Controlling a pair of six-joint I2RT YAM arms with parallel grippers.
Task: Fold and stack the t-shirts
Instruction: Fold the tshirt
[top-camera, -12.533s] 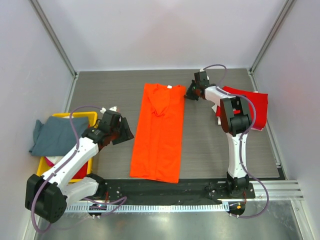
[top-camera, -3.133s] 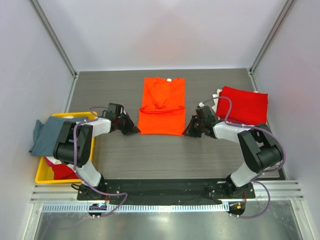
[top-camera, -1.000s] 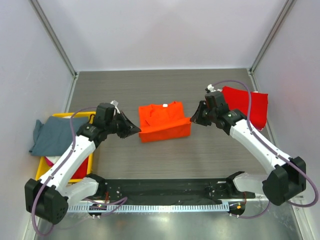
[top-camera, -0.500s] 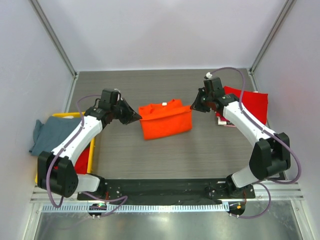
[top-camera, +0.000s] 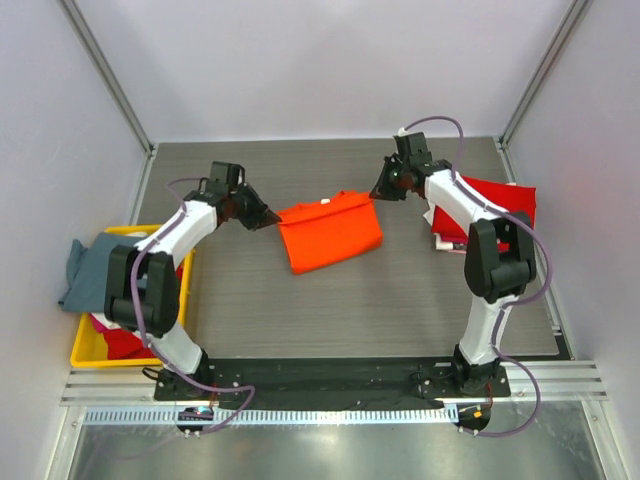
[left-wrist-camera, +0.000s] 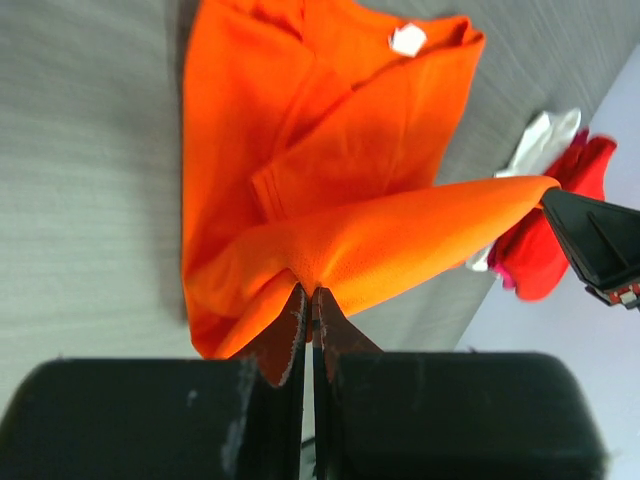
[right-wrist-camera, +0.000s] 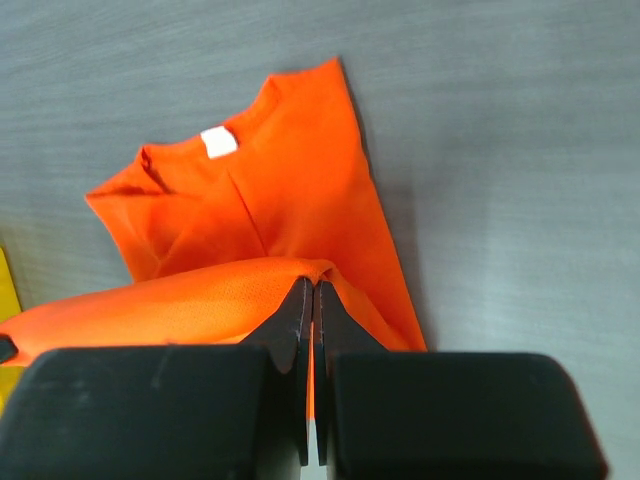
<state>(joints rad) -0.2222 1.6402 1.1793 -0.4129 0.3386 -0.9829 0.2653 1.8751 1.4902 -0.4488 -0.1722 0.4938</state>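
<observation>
— Orange t-shirt (top-camera: 330, 232)?
— Folded small, in the middle of the surface (top-camera: 300, 300); far edge lifted, near part apparently resting down.
— Held how?
— Pinched at both far corners: left hand (top-camera: 268, 217) clamped tight on the left one, right hand (top-camera: 377, 193) likewise on the right. Kept taut between, likely to be set down, fold intact, about where it is now.

The folded orange t-shirt (top-camera: 330, 232) hangs taut from its top corners, with the red t-shirt (top-camera: 505, 205) to its right and the grey-blue t-shirt (top-camera: 95, 270) to its left.

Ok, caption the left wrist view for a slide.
Left hand pinches the orange t-shirt, edge stretched taut to the right hand.
</observation>
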